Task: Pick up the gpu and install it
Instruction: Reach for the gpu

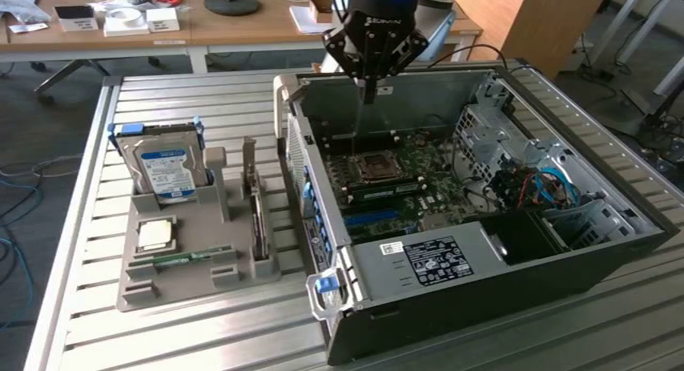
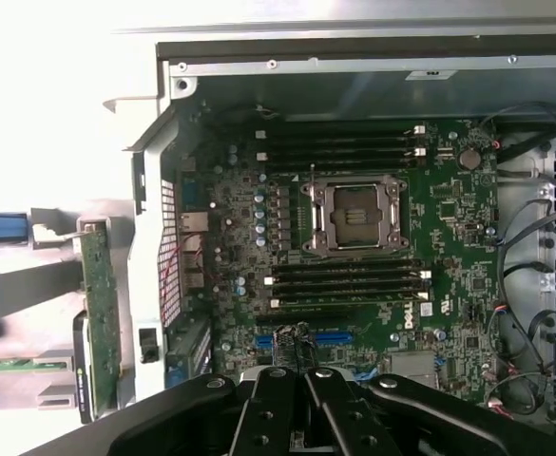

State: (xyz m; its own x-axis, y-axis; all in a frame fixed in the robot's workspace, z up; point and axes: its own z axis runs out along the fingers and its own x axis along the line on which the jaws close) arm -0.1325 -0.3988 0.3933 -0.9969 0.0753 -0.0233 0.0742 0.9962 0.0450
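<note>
The gpu [image 1: 255, 212] stands on its long edge in a slot of the grey holder [image 1: 160, 289], at the exterior view's left of the open computer case [image 1: 449, 263]. In the wrist view the gpu [image 2: 98, 313] appears as a thin green board just outside the case wall. My gripper [image 1: 369, 92] hangs over the far end of the case interior, above the motherboard [image 1: 398, 183], well apart from the gpu. Its fingers [image 2: 279, 404] are shut together with nothing between them. Blue expansion slots [image 2: 335, 336] lie on the motherboard [image 2: 373, 285] right under the fingertips.
The holder also carries an upright hard drive [image 1: 166, 169], a processor chip [image 1: 156, 235] and a narrow RAM stick [image 1: 184, 259]. Cables [image 1: 540, 187] and drive cages fill the case's right side. A wooden desk [image 1: 214, 30] with small items stands behind the slatted table [image 1: 192, 339].
</note>
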